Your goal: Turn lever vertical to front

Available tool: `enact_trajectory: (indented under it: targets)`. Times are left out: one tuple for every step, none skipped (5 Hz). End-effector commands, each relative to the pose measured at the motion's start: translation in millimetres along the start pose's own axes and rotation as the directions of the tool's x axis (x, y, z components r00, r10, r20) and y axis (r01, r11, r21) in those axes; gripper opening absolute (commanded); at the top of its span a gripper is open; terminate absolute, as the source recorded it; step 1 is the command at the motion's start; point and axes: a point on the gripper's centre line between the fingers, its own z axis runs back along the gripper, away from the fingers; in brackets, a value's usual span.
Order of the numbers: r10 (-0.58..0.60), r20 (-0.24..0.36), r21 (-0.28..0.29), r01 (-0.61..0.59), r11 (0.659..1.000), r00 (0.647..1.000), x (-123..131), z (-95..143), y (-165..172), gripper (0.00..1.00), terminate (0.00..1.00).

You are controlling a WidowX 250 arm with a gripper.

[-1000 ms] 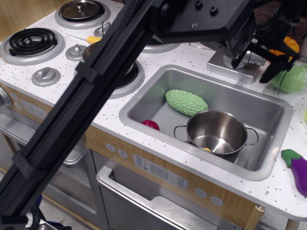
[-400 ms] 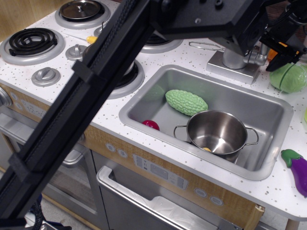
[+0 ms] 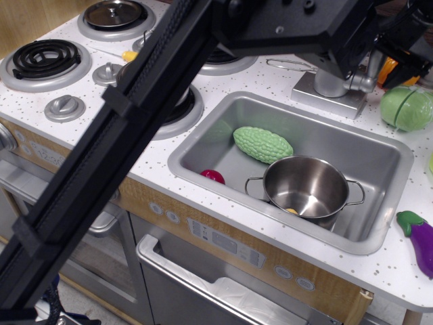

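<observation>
The grey faucet body (image 3: 329, 82) stands on its square base (image 3: 323, 100) behind the sink. The lever (image 3: 373, 65) is a short silver bar rising from the rounded joint on the faucet's right side, and it stands about upright. My gripper (image 3: 406, 57) is at the top right, just right of the lever's top and above the counter. Its dark fingers look spread apart and hold nothing. The arm's black body hides the top of the faucet.
The sink (image 3: 203, 128) holds a green bumpy gourd (image 3: 262, 144), a steel pot (image 3: 314, 187) and a red ball (image 3: 212, 176). A green cabbage (image 3: 406, 108) and an orange toy (image 3: 388, 70) lie by the gripper. An eggplant (image 3: 421, 240) lies at the right edge. Stove burners (image 3: 44, 57) and knobs (image 3: 64, 105) are at the left.
My gripper has risen and moved back from beside the faucet base to the level of the lever's top. The lever now shows as an upright bar. The cabbage is uncovered.
</observation>
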Motion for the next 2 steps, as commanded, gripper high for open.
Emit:
enact_trajectory:
  targets:
    - [0.040,0.114,-0.018,-0.038,0.999,0.993,30.8,45.3,24.7,1.00,0.00]
    - [0.053,0.118,-0.020,-0.051,0.999,0.992,32.1,43.4,25.3,1.00,0.00]
